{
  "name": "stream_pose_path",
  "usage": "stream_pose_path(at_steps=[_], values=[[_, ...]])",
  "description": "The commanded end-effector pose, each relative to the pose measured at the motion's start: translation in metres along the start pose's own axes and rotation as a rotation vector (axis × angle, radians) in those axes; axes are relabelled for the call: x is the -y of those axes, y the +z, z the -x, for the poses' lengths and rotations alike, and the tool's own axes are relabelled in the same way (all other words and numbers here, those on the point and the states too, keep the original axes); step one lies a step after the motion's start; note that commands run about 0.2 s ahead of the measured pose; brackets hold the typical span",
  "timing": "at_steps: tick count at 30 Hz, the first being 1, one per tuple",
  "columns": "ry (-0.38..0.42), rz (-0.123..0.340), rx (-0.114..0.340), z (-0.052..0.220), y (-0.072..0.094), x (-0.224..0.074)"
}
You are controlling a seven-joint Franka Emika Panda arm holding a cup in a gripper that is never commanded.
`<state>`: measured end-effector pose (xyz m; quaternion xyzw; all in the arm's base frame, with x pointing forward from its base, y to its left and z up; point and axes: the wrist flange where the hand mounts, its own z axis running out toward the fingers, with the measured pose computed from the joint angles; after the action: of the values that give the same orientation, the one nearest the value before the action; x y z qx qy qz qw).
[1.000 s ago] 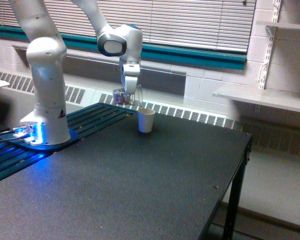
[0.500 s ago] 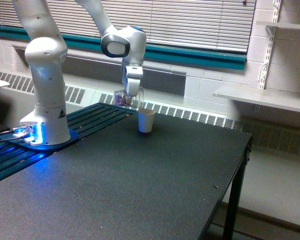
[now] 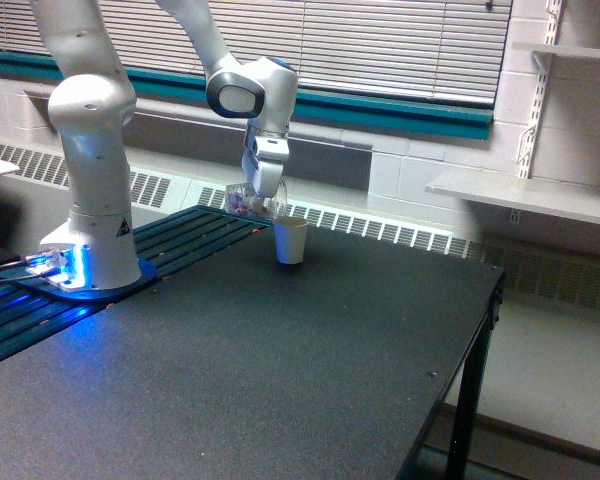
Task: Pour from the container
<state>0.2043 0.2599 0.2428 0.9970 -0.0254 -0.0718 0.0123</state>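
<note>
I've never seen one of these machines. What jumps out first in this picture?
A big white robot arm stands at the exterior view's left, its base glowing blue. Its gripper holds a clear cup with pinkish bits inside, tilted just above a small white paper cup on the black table.

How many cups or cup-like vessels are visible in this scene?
2. A clear measuring cup hangs tilted in the gripper. A white paper cup stands on the black table, just to the exterior view's right of it. None seems hidden.
</note>
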Motion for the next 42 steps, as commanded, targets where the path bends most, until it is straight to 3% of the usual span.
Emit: stream_pose_path(at_steps=[1,42], values=[[-0.01,0.011,0.003,-0.008,-0.001,-0.004],[-0.059,0.036,0.031,-0.022,-0.006,0.0]])
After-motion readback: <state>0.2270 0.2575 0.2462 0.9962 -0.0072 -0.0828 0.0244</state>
